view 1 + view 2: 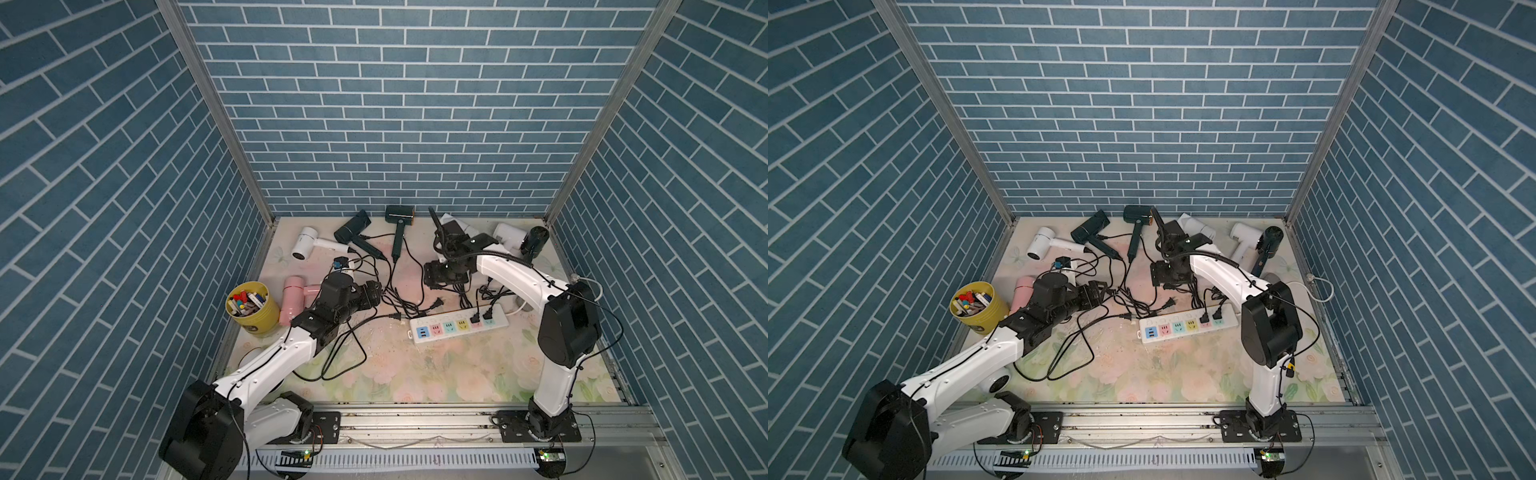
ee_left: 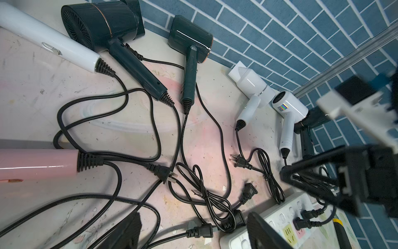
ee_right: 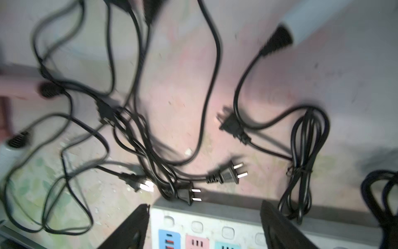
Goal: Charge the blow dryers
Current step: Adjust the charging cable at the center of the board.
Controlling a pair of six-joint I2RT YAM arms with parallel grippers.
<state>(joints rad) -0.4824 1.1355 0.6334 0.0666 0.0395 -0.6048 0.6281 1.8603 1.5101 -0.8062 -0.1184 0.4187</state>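
Several blow dryers lie along the back wall in both top views: a white one, two dark ones, a white one, a black one, and a pink one by my left arm. Their black cords tangle mid-table. Two plugs sit in the white power strip. My left gripper is open low over a loose plug. My right gripper is open above the strip's edge, near loose plugs.
A yellow cup of pens stands at the left edge beside the pink dryer. Blue brick walls close in the back and both sides. A yellow-and-black tool handle lies past the strip. A white cable leaves the strip at the right wall.
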